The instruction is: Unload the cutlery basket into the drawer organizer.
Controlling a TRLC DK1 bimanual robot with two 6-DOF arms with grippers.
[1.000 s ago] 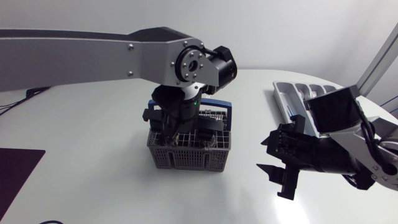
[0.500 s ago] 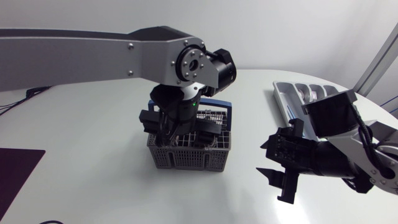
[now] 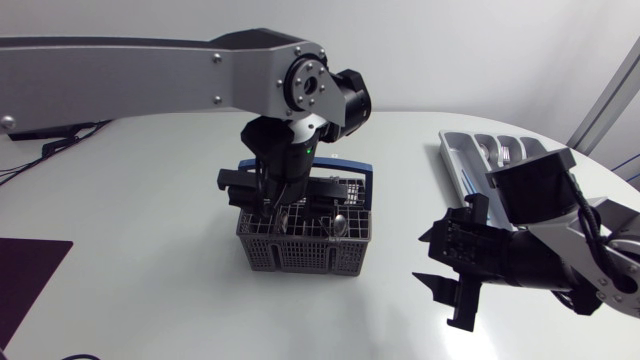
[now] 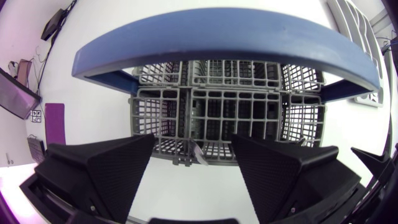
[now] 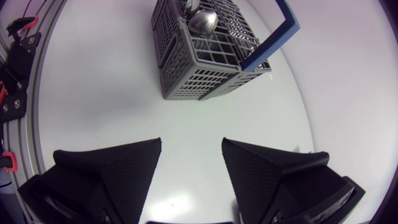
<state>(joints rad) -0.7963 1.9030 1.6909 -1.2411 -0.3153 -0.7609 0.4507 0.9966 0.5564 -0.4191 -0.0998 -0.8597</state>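
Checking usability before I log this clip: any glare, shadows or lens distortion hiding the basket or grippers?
Head view: a bright glare spot on the table by the right gripper and a soft shadow at the cutlery basket, nothing hidden. Left wrist view: fisheye bows the blue handle into an arc ahead of the left gripper. Right wrist view: mild glare on the table by the right gripper; basket readable.

Grey basket (image 3: 300, 250), blue handle (image 4: 224, 34), white tabletop (image 3: 150, 220).
The basket's walls form a grey square-grid mesh; the spoon (image 5: 203, 20) in it is shiny silver; the organizer (image 3: 452, 150) is pale grey; the fingers (image 5: 118, 165) are matte black with a fine dotted texture.
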